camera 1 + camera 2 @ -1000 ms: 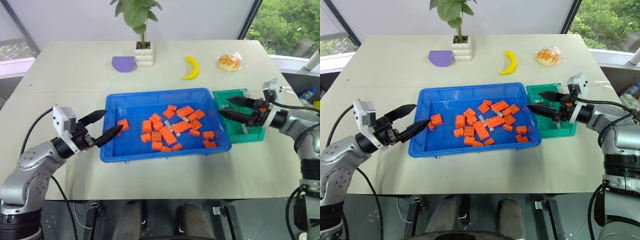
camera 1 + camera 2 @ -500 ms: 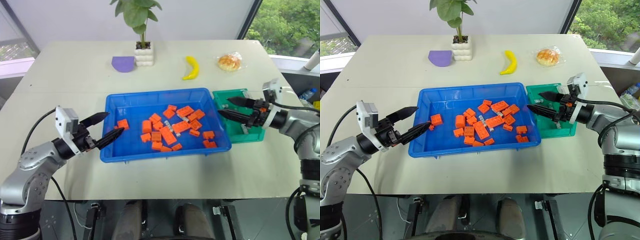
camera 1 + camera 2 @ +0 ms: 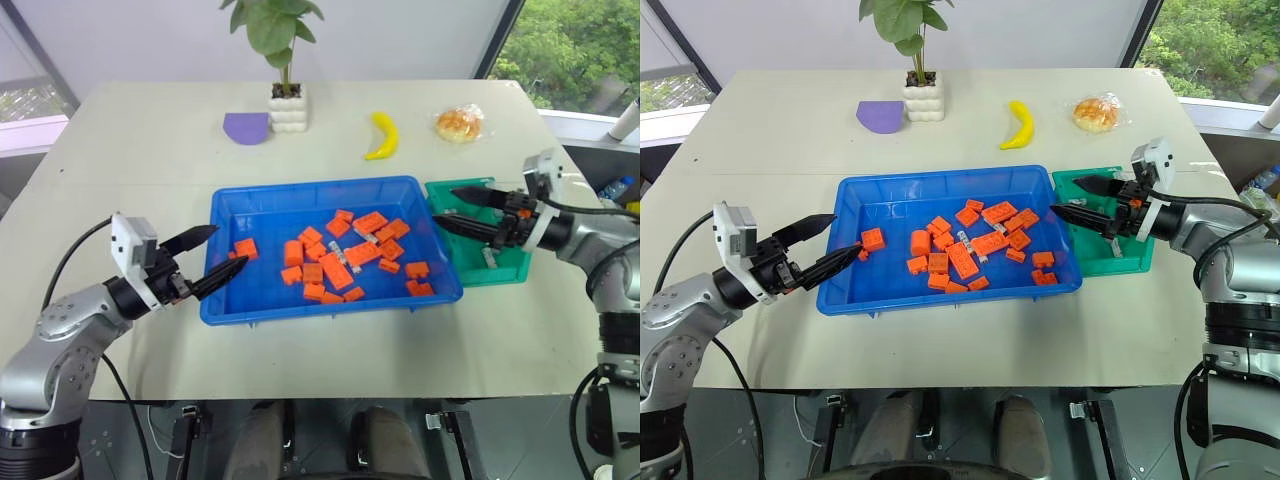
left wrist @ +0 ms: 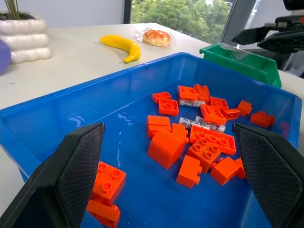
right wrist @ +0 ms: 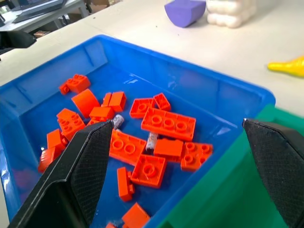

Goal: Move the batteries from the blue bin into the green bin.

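Both grippers nearly unmoved, right gripper (image 3: 458, 207) slightly raised, fingers apart

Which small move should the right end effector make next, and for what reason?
Probably reach left into the blue bin. The right end effector hangs open and empty over the green bin, while batteries lie among the orange bricks.

Glossy plastic blue bin (image 3: 225, 300), orange bricks (image 3: 335, 268)

Right gripper (image 3: 458, 208) lifted slightly higher over green bin (image 3: 510, 268); left gripper (image 3: 225, 256) stayed in place.
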Robot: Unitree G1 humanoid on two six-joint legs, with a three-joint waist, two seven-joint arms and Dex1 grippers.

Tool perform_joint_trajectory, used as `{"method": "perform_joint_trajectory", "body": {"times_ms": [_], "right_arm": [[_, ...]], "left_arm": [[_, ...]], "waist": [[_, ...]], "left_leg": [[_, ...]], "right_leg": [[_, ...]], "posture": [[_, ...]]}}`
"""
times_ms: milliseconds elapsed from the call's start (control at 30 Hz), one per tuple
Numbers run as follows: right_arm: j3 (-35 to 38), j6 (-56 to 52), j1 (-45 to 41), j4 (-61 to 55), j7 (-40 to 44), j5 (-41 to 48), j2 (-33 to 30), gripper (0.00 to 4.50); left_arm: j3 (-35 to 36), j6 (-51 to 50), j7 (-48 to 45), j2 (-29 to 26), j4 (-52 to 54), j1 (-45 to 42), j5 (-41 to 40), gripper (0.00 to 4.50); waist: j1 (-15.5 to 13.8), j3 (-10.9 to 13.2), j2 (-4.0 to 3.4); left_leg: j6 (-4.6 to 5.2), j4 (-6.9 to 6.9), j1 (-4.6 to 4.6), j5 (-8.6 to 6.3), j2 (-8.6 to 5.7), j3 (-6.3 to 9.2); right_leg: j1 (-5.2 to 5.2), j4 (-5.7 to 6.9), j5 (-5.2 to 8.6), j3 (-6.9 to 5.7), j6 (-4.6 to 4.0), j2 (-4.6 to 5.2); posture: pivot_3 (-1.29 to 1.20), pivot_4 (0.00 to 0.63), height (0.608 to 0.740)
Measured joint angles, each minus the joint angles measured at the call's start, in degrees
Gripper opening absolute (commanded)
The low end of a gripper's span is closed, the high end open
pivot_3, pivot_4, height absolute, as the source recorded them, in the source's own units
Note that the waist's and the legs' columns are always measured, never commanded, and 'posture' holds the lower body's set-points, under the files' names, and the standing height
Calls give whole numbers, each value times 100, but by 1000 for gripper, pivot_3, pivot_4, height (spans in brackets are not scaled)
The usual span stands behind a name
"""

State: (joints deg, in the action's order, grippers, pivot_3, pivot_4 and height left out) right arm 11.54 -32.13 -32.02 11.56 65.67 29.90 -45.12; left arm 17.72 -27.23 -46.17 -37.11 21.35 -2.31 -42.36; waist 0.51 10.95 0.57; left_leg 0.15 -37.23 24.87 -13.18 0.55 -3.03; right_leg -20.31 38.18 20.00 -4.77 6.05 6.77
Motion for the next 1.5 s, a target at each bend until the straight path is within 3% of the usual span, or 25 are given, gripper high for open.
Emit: {"method": "perform_joint_trajectory", "body": {"times_ms": [200, 367, 533, 833, 1267, 1500], "right_arm": [[-68, -255, -364, -83, -182, 74, 158, 4468], [-525, -646, -1161, -574, -706, 157, 806, 4468], [-1316, -944, -1411, -559, -1282, -161, 1564, 4468], [-1528, -2122, -2100, 13, -2186, -200, 2455, 4468], [-2566, -2992, -1613, -751, -1673, -277, 1792, 4468], [-2692, -2921, -1612, -716, -1632, -490, 1707, 4468]], "left_arm": [[-1, 0, 4, -14, -31, -34, 7, 4500], [-22, 16, 56, 21, -51, -220, 59, 4500], [-86, 64, 246, 254, -59, -256, 147, 4500], [-119, 234, 600, 662, 169, 17, 289, 4500], [-189, 522, 867, 990, 357, 200, 467, 4500], [-372, 321, 349, 245, 667, 197, 417, 4500]], "waist": [[26, 0, 0], [26, 0, 0], [-8, -1, 2], [11, -1, 2], [22, -1, 2], [25, -1, 2]], "left_leg": [[0, 1, 0, 0, 3, -2], [-2, 4, 0, 1, 5, -1], [-1, 3, 0, 1, -1, 2], [-1, 5, 0, 1, -1, 2], [2, 8, 0, -1, -2, 2], [1, 8, 0, -1, -2, 0]], "right_leg": [[-3, 1, 0, 0, 0, -2], [-6, 2, 0, 0, 0, -5], [-4, 3, 0, 0, 0, 0], [-7, 6, 0, 0, -1, -3], [-10, 6, 0, 1, -1, -2], [-10, 4, 0, 2, -1, -2]], "posture": [[0, 150, 739], [0, 150, 739], [0, 150, 739], [0, 150, 739], [0, 150, 739], [0, 150, 739]]}}
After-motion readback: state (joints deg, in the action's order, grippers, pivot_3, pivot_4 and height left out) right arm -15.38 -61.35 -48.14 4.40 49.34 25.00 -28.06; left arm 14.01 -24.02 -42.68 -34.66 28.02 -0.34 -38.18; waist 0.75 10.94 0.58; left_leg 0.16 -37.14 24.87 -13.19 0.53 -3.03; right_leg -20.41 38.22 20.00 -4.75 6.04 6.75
